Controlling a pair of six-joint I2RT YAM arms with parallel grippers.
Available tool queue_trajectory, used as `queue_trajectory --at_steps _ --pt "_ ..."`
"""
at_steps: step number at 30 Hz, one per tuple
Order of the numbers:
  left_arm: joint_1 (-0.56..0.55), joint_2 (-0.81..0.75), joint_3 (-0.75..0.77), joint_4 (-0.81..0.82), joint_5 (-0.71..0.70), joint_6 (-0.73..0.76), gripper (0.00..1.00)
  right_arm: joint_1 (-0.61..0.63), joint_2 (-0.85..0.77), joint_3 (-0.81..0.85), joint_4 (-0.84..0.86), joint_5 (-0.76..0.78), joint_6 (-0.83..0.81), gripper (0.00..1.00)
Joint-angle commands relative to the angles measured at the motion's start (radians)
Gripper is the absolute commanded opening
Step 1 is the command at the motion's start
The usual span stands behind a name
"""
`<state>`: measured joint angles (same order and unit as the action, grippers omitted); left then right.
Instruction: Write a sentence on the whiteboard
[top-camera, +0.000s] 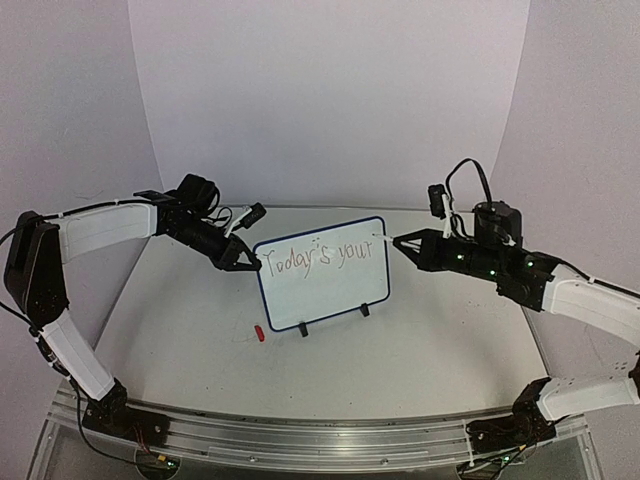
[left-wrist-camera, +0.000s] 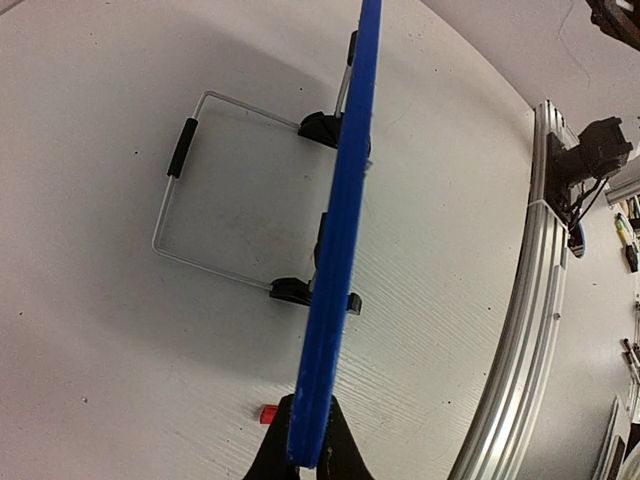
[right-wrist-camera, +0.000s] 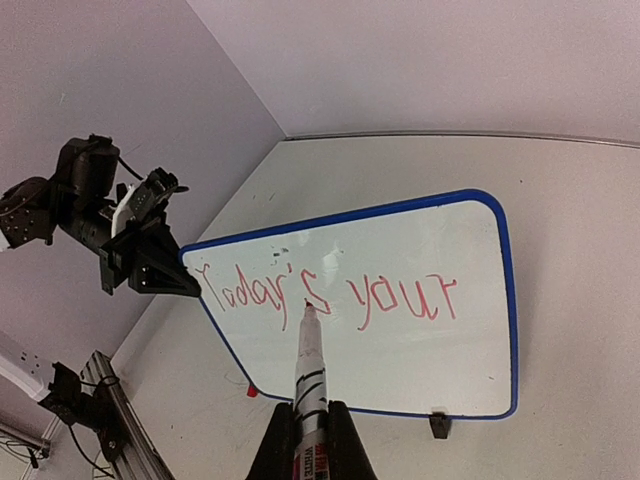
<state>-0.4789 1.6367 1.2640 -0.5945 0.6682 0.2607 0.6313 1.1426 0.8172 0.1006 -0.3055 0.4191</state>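
Whiteboard edge clamped in left gripper; right gripper (pinching the marker) should start "day" lower, lightly.

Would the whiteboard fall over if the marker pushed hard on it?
Probably not. The whiteboard looks thin and stiff, upright on a light wire stand, so alone it might tip. But the left gripper clamps its edge, likely steadying it.

I read one red handwritten sentence, "Today's your", on the whiteboard. The marker label is too blurred for me to read.
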Motion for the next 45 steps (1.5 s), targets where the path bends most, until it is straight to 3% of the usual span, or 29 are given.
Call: queue_trajectory --at_steps 1,8,17,28,45 --pt "-0.020 0.020 0.009 0.008 -0.059 0.002 0.00 0.014 -0.022 -0.013 -0.060 -0.030 -0.005 0.00" --pt "-0.023 0.013 0.005 0.012 -0.061 -0.001 0.00 0.150 0.040 -0.003 -0.033 0.072 0.009 0.00" --pt "-0.029 0.009 0.002 0.012 -0.068 -0.001 0.00 0.292 0.278 0.027 0.179 0.093 0.047 0.00" --pt "-0.033 0.011 0.002 0.010 -0.071 0.001 0.00 0.322 0.543 0.142 0.294 0.076 0.048 0.00" --pt "-0.036 0.006 0.003 0.007 -0.077 0.002 0.00 0.322 0.680 0.233 0.312 0.103 0.082 0.00"
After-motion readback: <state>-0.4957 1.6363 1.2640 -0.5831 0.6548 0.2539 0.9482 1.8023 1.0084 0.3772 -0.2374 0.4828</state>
